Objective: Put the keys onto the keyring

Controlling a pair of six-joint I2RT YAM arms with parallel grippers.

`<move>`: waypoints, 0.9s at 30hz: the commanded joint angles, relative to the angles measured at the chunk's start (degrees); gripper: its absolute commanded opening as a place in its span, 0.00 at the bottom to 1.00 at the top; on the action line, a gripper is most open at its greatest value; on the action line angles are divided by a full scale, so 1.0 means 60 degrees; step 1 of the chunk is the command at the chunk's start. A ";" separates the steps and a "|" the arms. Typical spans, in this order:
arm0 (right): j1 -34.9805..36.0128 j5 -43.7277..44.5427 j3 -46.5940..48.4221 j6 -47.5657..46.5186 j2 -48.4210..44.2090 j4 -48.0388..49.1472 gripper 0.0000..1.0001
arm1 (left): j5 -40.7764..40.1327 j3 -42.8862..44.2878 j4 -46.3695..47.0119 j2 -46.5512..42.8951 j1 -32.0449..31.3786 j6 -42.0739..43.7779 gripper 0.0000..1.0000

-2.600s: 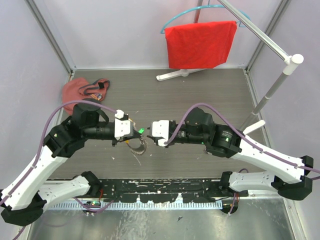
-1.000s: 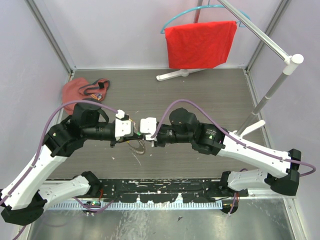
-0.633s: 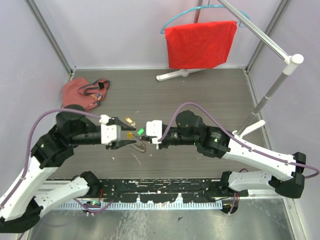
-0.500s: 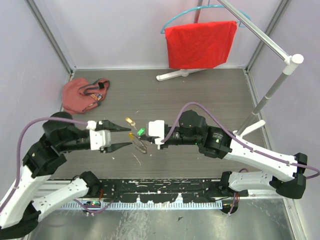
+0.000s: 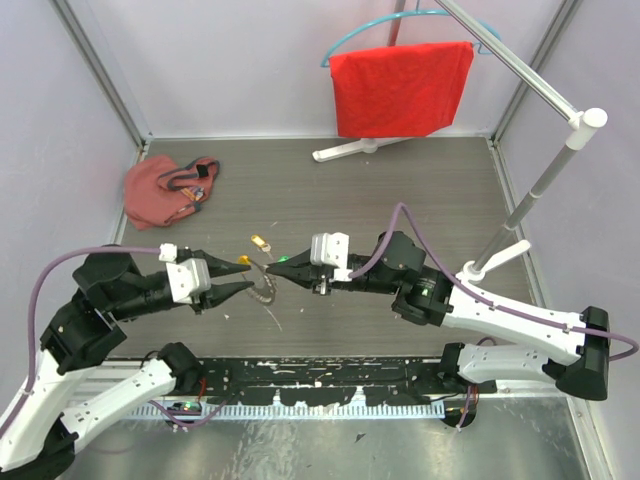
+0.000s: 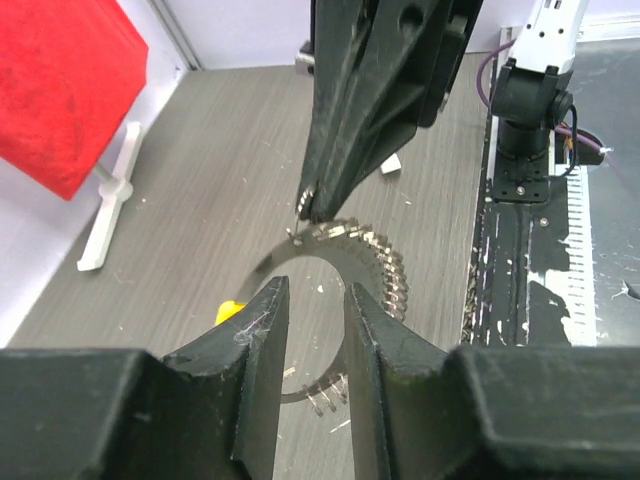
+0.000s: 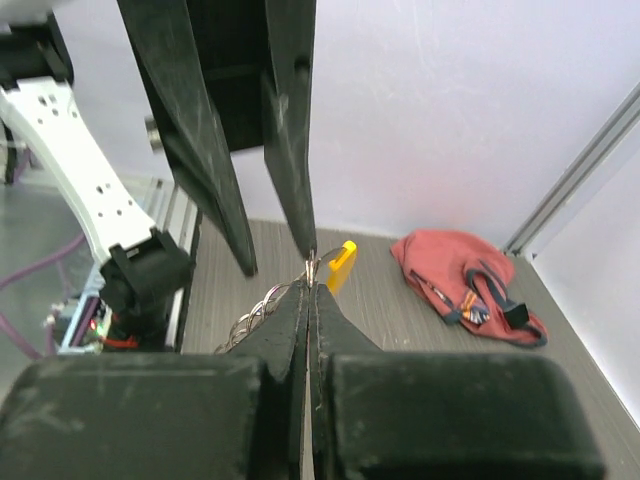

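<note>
**The ring could slip out of the pinch**

We see the right end effector [image 7: 308,300] shut tight on one thin end of the keyring [image 6: 375,255]. The ring sits between the two arms. Its low side hangs well clear of the table [image 5: 400,190].

The left end effector [image 6: 313,290] has its two fingers a little way apart and holds nothing. It points at the ring from the other side and is very near it. The yellow piece [image 7: 342,265] of the ring is close by its fingers.

We think no key is on the ring yet. The gold key [image 5: 260,243] lies on the table just behind the ring. The green key [image 5: 283,260] shows as a tiny spot right by the right end effector, and we cannot tell if it touches the ring.

We think the pinch is the weak spot. The right fingers grip only a thin bit of wire, so a bump from the left fingers could twist the ring or knock it loose. If the left fingers close in the wrong place, they could pull the ring out of the pinch. The keys are tiny and flat, so the fingers could just push them along the table and not pick them up.
</note>
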 commanded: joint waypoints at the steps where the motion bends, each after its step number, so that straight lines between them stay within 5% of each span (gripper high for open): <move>1: 0.0024 -0.0177 0.0043 0.0867 -0.0263 0.2497 0.01 | 0.0059 -0.0280 0.0420 0.0126 -0.0016 -0.0449 0.35; 17: 0.0038 -0.2076 0.0670 0.0858 0.0250 0.1900 0.01 | 0.1019 -0.0190 0.1576 0.0650 -0.0013 0.0497 0.35; 27: 0.0053 -0.1169 0.0526 0.0423 -0.0031 0.1931 0.01 | 0.1511 0.0248 0.0481 0.0990 -0.0019 0.1420 0.36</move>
